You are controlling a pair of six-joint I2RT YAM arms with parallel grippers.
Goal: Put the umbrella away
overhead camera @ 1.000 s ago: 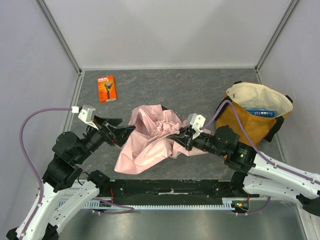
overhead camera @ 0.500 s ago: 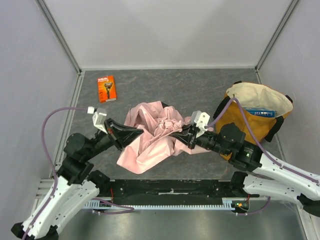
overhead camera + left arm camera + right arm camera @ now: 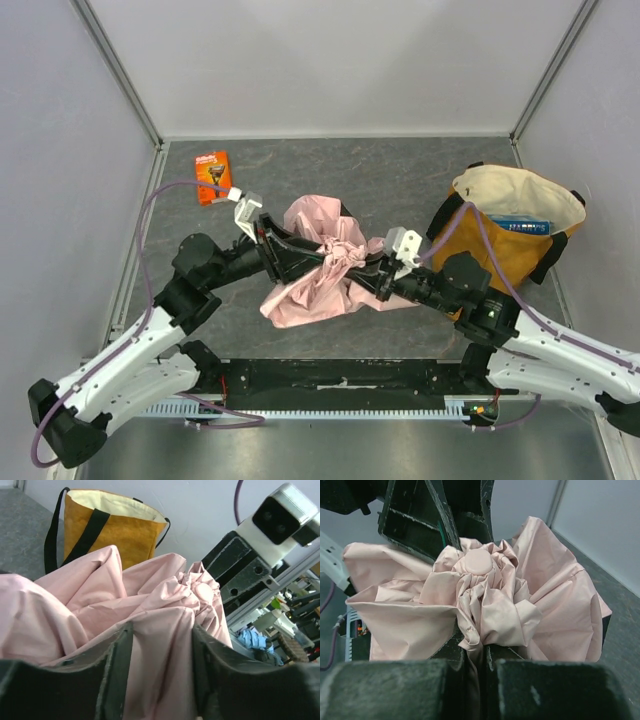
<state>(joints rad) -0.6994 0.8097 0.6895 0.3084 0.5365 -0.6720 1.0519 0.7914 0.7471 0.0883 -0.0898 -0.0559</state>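
The umbrella [image 3: 325, 262] is held up as a loose pink bundle above the middle of the worktop [image 3: 400, 180], somewhat toward the near edge, with its shaft and handle hidden under the cloth. The right gripper [image 3: 480, 652] has its fingers pressed almost together on a fold of canopy just below the gathered crown, so it has only cloth, probably nothing rigid. The left gripper [image 3: 162, 630] is pushed into the bundle from the left edge side, its fingers parted with a broad fold lying between them and not clamped. The step in hand looks like bunching the canopy into a tighter bundle before it goes toward the mustard tote bag [image 3: 500, 255], which stands open near the right edge with a blue box [image 3: 520, 225] inside. To do this well, the left fingers should go deeper before closing, so that they catch several layers or a rib instead of one slack sheet. The right pinch should stay firm and low to anchor the crown. The two grips should then draw together rather than apart, or the thin fabric will stretch and slip. The orange razor pack [image 3: 211, 176] by the far left corner is well apart from all this.
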